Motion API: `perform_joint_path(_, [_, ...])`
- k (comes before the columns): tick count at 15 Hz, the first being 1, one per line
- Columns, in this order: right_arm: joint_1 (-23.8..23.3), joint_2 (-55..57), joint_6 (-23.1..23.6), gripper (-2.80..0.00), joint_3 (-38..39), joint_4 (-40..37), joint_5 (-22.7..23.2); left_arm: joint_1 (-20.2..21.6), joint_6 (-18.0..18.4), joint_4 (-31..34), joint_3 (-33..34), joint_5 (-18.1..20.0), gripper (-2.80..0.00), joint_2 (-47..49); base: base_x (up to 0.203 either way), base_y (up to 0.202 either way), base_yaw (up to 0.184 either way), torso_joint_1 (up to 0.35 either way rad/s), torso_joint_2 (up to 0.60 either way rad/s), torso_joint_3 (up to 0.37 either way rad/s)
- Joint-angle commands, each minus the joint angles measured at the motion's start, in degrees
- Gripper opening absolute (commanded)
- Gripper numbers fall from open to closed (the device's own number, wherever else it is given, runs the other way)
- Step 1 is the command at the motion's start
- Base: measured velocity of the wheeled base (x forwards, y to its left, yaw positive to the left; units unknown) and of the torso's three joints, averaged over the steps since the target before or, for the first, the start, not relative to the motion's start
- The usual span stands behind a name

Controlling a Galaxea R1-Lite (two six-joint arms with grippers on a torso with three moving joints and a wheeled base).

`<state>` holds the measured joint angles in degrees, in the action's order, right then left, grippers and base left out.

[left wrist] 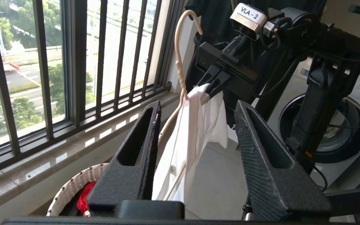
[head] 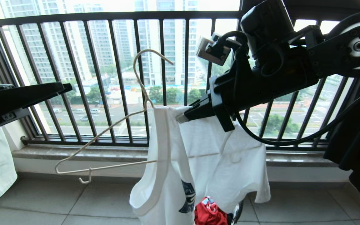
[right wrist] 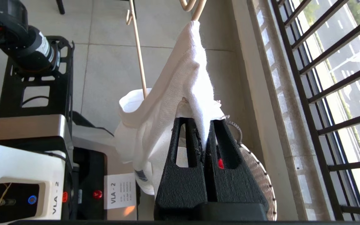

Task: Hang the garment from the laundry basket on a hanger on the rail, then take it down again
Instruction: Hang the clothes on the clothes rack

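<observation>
Every view shows the right claw (right wrist: 205, 137) clenched on the garment (right wrist: 180, 93); left claw (left wrist: 195, 131) gapes empty.

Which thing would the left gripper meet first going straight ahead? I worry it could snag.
Probably the white T-shirt draped on the hanger, directly between its open fingers; depth is unclear.
</observation>
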<state>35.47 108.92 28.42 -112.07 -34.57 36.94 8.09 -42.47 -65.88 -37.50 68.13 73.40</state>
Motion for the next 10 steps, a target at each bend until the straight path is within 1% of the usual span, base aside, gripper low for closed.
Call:
perform_joint_path(1, [-1.6,-0.5,-0.3,-2.8,0.0,0.6,0.2,0.2,-1.4,4.3,-2.9,0.4,-2.8,-0.1,0.0,0.0,0.0,0.0,0.0,0.0])
perform_joint_path(2, [-2.2,-0.5,-0.4,-2.8,0.0,0.8,0.2,0.2,-2.3,10.0,-5.6,0.4,-2.8,-0.5,0.0,0.0,0.0,0.0,0.0,0.0])
perform_joint_path(4, [-3.7,-0.3,-0.4,-2.8,0.0,2.3,0.2,0.1,-3.1,27.2,-12.7,0.5,-2.8,-1.8,0.0,0.0,0.0,0.0,0.0,0.0])
perform_joint_path(5, [-4.5,-0.3,-0.4,-2.8,0.0,4.5,0.2,0.0,-3.2,37.2,-18.0,0.6,-2.8,-2.1,0.0,0.0,0.0,0.0,0.0,0.0])
perform_joint_path(6, [-5.2,-0.3,-0.9,-2.8,0.0,6.6,0.2,-0.3,-3.3,44.9,-22.1,0.6,-2.8,-1.9,0.0,0.0,0.0,0.0,0.0,0.0])
perform_joint_path(7, [-5.7,-0.3,-2.3,-2.8,0.0,8.7,0.1,-0.7,-3.2,51.6,-25.6,0.6,-2.8,-1.2,0.0,0.0,0.0,0.0,0.0,0.0])
perform_joint_path(8, [-6.1,-0.3,-3.7,-2.8,0.0,10.7,0.1,-1.6,-3.0,56.8,-28.3,0.6,-2.8,0.1,0.0,0.0,0.0,0.0,0.0,0.0])
perform_joint_path(9, [-6.6,-0.2,-4.6,-2.8,0.0,12.1,-0.1,-2.7,-2.9,60.1,-30.0,0.5,-2.8,1.3,0.0,0.0,0.0,0.0,0.0,0.0])
perform_joint_path(10, [-7.1,-0.2,-6.0,-2.8,0.0,12.6,-0.2,-3.8,-2.9,62.4,-31.2,-0.4,-2.8,2.7,0.0,0.0,0.0,0.0,0.0,0.0])
